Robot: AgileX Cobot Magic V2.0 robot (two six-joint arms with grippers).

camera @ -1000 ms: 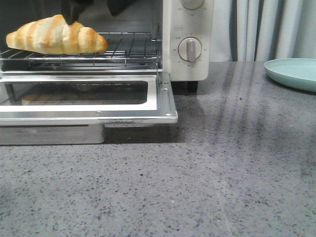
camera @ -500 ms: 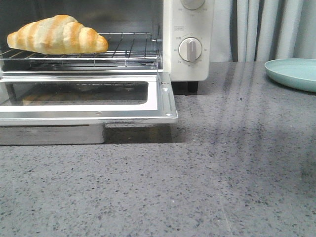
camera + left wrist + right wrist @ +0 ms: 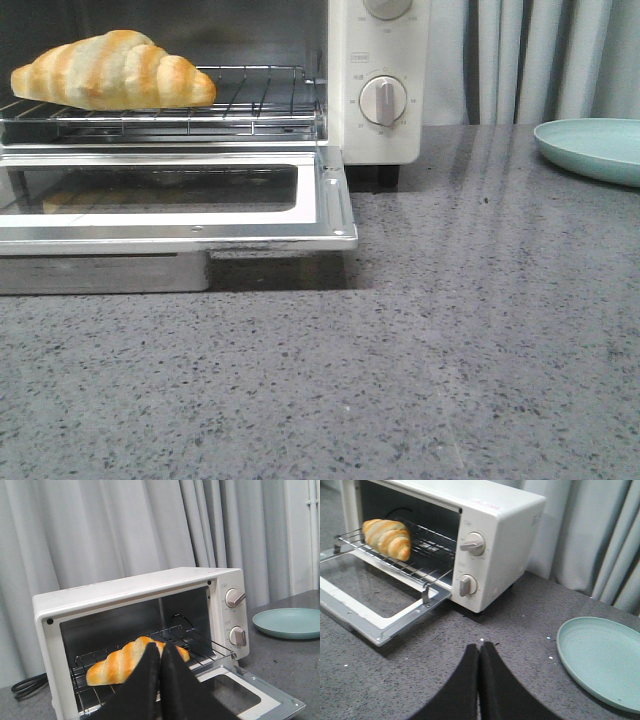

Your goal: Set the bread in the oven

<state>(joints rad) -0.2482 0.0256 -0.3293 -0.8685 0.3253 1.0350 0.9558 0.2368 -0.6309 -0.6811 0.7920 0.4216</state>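
Oven (image 3: 500, 525) has smooth cream-white casing w/ slight sheen, shiny metal wire rack (image 3: 250, 95) & polished metal door frame (image 3: 335, 205) round a glass pane, tabletop (image 3: 450, 350) is speckled grey stone-like w/ soft gloss, plate (image 3: 600, 660) is smooth satin teal, curtain (image 3: 100, 530) is matt pale cloth.

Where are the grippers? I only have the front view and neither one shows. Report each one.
Observer: The left gripper is shut and empty, in front of the open oven. The bread lies on the rack beyond it.
Operator: Now the right one.
Observer: The right gripper is shut and holds nothing. It is above the counter, between the oven and the plate.
Operator: Check the whole plate.
Observer: Nothing lies on it.
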